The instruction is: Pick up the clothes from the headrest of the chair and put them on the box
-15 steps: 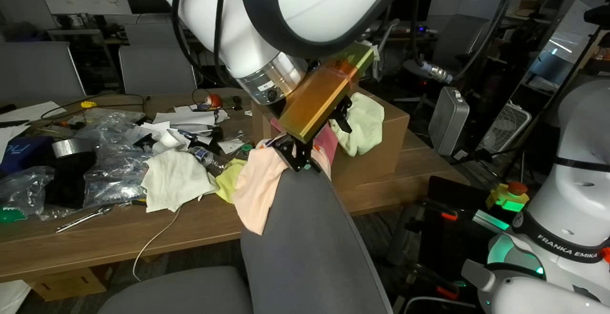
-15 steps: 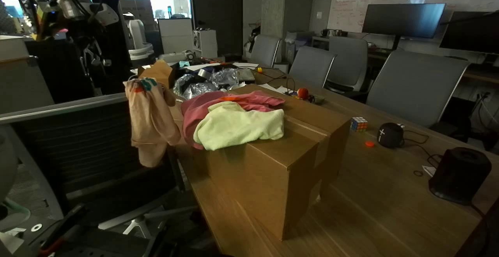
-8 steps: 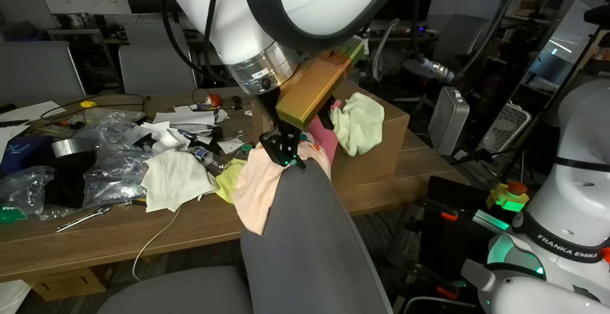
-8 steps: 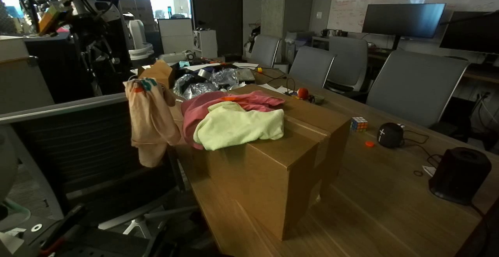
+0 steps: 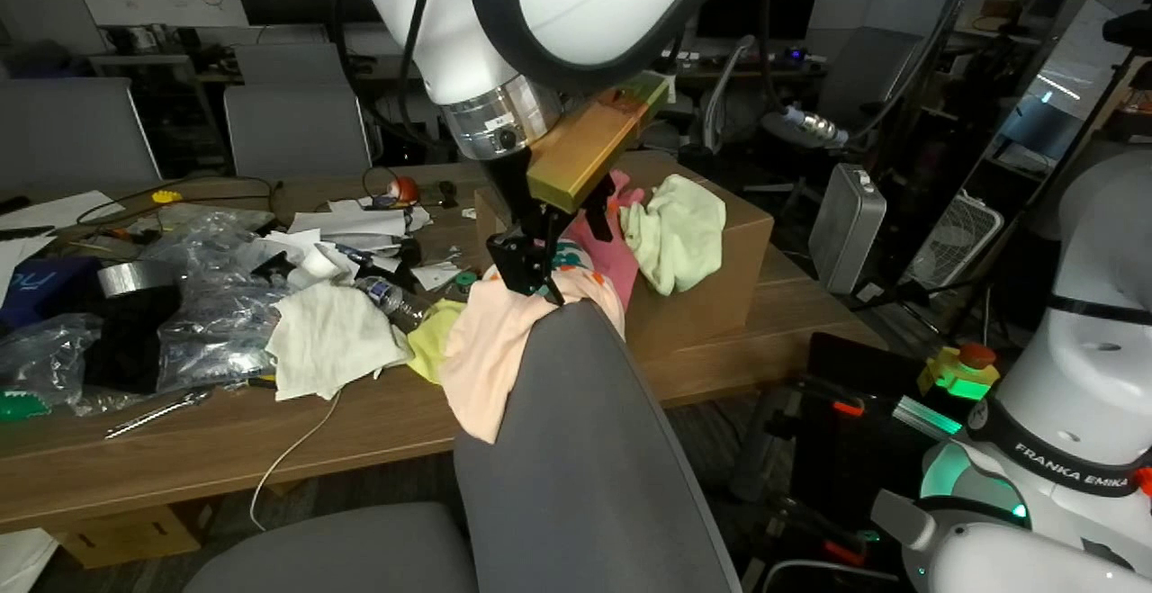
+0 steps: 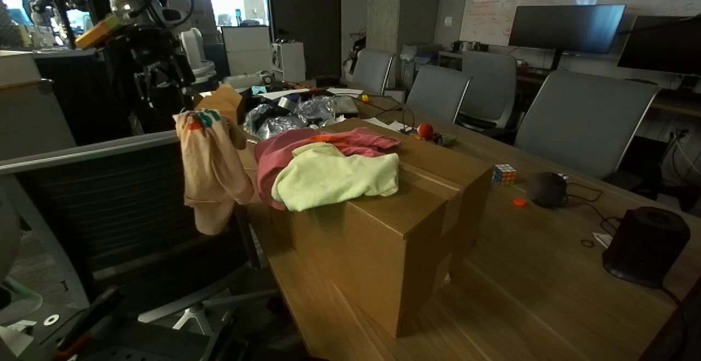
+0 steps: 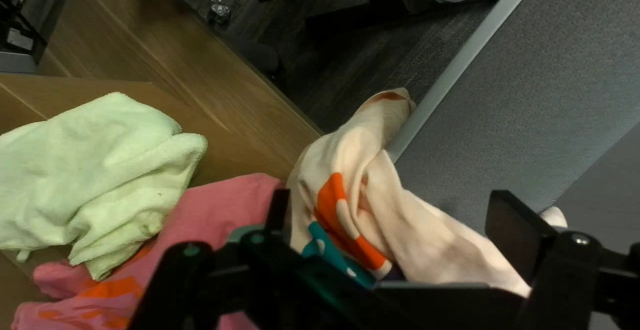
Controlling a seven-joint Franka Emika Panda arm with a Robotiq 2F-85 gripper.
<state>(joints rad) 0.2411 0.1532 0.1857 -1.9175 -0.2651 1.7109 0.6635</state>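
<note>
Plainly, the gripper (image 7: 392,220) has nothing in its grasp: its jaws stand wide apart across the lower part of the wrist view, with folds of the peach garment (image 6: 213,172) showing in the gap. Whether either jaw touches the fabric, I cannot tell. The garment is draped over the headrest (image 5: 585,332) at mid-frame in an exterior view, hanging down both faces of the chair back. I expect it to handle as light, limp cloth, soft and hard to damage, but prone to slide or trail. I would take hold at the bunched ridge along the top, by the orange and teal patches just below the centre of the wrist view; closing on a loose end would probably leave the rest dragging, and going too deep might pinch the headrest too. Next to the chair, the box (image 6: 356,257) fills the middle of an exterior view; its top looks taped shut, so any contents are hidden. On it lie a pink garment (image 6: 274,155) and a pale green garment (image 6: 339,180), both drooping over its edge. At the left of an exterior view, crumpled plastic bags (image 5: 211,305) rest on the table (image 5: 360,444), their contents too jumbled to make out.
</note>
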